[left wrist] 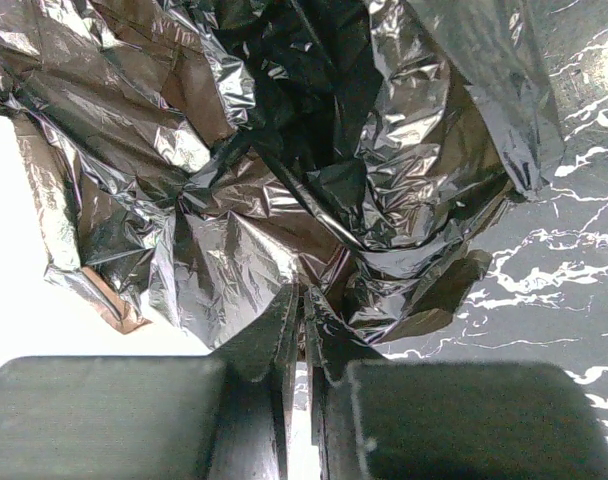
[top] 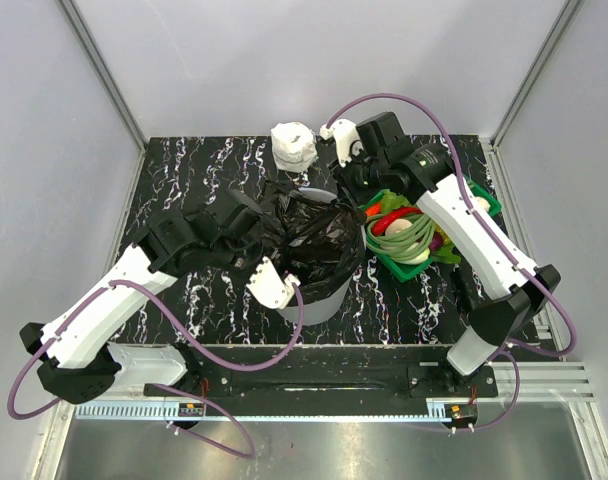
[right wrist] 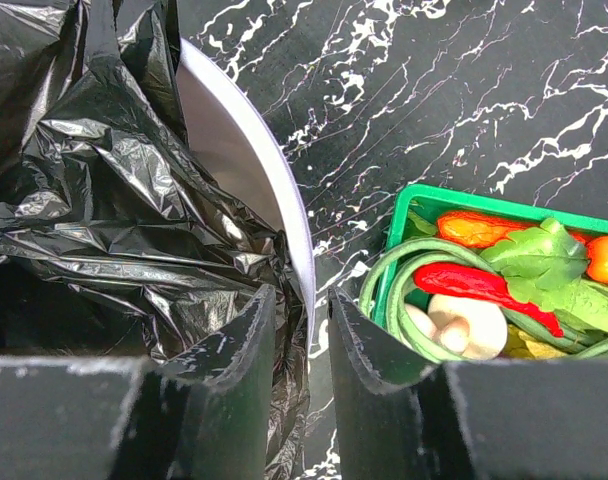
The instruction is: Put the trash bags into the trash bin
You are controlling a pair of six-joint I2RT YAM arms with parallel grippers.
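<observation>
Left gripper (left wrist: 302, 305): jaws nearly together, tips pressed into the black trash bag (top: 309, 235), apparently pinching a fold on the bin's near-left side.

Right gripper (right wrist: 302, 330): jaws narrowly apart, straddling the far-right rim of the bin (top: 322, 303), one finger on the film inside and one outside. No firm hold is evident.

Step in hand, as judged: lining the bin. The bag sits in its mouth and bunches over the rim, but is not spread or seated.

Next move, as judged: draw the film outward over the rim on both sides without tearing it or tipping the bin.

Containers:
- Bin holds only crumpled bag. Its bottom is hidden.
- Green basket (right wrist: 464, 195), just beside the bin, holds vegetables: a red pepper, green beans, leafy greens and a pale mushroom-like item.
- White roll (top: 294, 146) stands behind the bin.
</observation>
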